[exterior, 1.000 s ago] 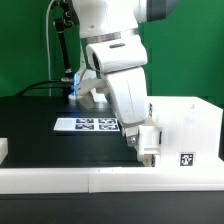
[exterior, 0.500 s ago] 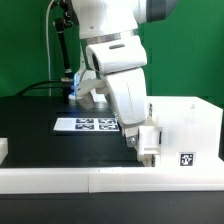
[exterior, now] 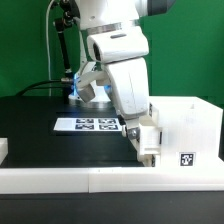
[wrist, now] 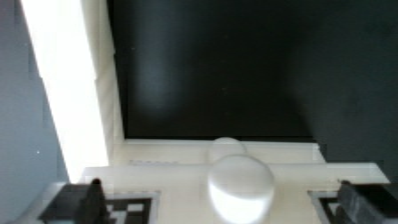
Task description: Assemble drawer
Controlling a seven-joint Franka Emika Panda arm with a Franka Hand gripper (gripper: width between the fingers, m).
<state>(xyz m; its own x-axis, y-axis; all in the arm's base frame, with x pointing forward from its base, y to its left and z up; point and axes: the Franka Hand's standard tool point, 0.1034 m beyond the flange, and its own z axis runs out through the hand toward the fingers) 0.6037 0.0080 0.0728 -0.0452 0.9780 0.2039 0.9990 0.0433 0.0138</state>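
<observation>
The tall white box (exterior: 188,122) stands at the exterior view's right, with a square tag (exterior: 185,158) on its near face. My gripper (exterior: 146,146) hangs low against the box's left side, and a small white part shows there. In the wrist view my gripper (wrist: 221,202) is open. Its dark fingers (wrist: 75,200) stand wide on either side of a white tray front (wrist: 164,162). That front has a rounded knob (wrist: 237,180) and a tag at each side. A long white wall (wrist: 68,80) runs beside dark floor. The second tray shows just beyond the first.
The marker board (exterior: 88,125) lies flat on the black table behind my arm. A long low white rail (exterior: 100,180) runs along the front edge. A small white piece (exterior: 3,148) sits at the exterior view's far left. A green wall stands behind.
The upper arm has swung a little up and toward the exterior view's right. The gripper has stayed at the box's left side.
</observation>
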